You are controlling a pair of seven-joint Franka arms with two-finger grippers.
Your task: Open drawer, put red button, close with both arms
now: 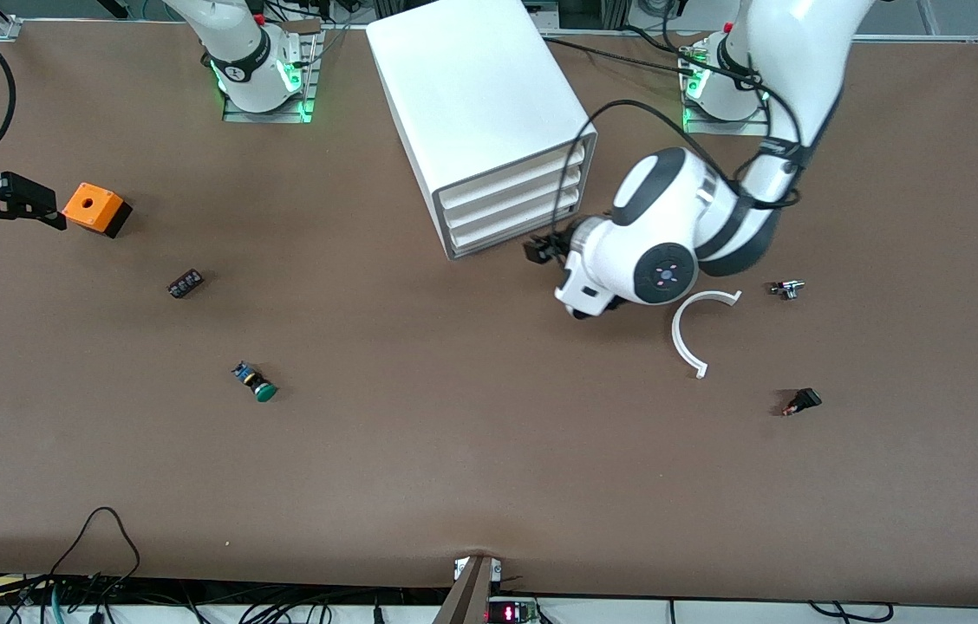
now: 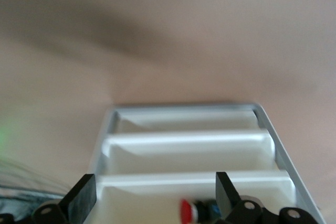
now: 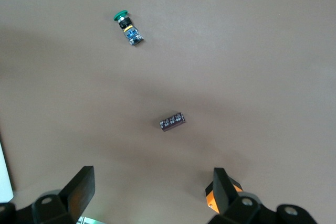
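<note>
The white cabinet (image 1: 476, 104) stands at the table's back middle with three alike drawers (image 1: 511, 208), their fronts about level with each other. My left gripper (image 1: 538, 250) is raised, just in front of the drawers, open and empty. In the left wrist view my left gripper (image 2: 155, 198) faces the drawer fronts (image 2: 189, 142). The red button (image 2: 188, 211) lies inside the drawer that shows between my fingertips (image 2: 84, 198). The front view does not show the button. My right gripper (image 1: 51, 211) waits open beside the orange box (image 1: 94, 208), toward the right arm's end; it shows in the right wrist view (image 3: 152, 192).
A green-capped button (image 1: 256, 382) (image 3: 127, 27) and a small black part (image 1: 185, 283) (image 3: 172, 121) lie toward the right arm's end. A white curved strip (image 1: 690, 334), a small metal part (image 1: 787, 289) and a black part (image 1: 802, 402) lie near the left arm. The orange box (image 3: 210, 199) shows by my right finger.
</note>
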